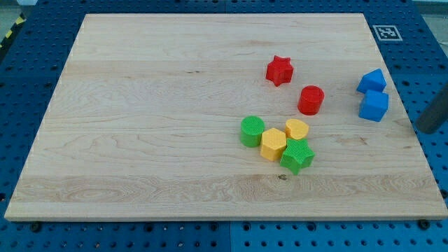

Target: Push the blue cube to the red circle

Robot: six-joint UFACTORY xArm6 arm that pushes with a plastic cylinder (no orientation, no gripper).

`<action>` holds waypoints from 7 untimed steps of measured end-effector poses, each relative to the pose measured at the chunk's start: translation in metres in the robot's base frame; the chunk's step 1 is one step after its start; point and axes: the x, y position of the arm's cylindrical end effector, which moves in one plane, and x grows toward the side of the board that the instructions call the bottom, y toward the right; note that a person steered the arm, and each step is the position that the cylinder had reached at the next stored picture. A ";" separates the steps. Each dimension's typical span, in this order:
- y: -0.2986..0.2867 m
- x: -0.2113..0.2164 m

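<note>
The blue cube point(374, 106) sits near the board's right edge. The red circle point(311, 100), a short cylinder, stands to its left with a gap between them. My rod enters from the view's right edge, and my tip point(424, 130) is just past the board's right edge, to the right of the blue cube and slightly lower in the view, apart from it. A second blue block point(372, 81), its shape unclear, lies just above the cube and close to it.
A red star point(279, 70) lies up and left of the red circle. Below the circle is a cluster: a green cylinder point(252, 131), a yellow hexagon point(274, 144), a yellow heart point(297, 129) and a green star point(297, 155). The wooden board point(154, 105) lies on a blue pegboard.
</note>
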 end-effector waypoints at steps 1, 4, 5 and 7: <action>-0.002 -0.019; -0.058 -0.021; -0.080 -0.026; -0.108 -0.008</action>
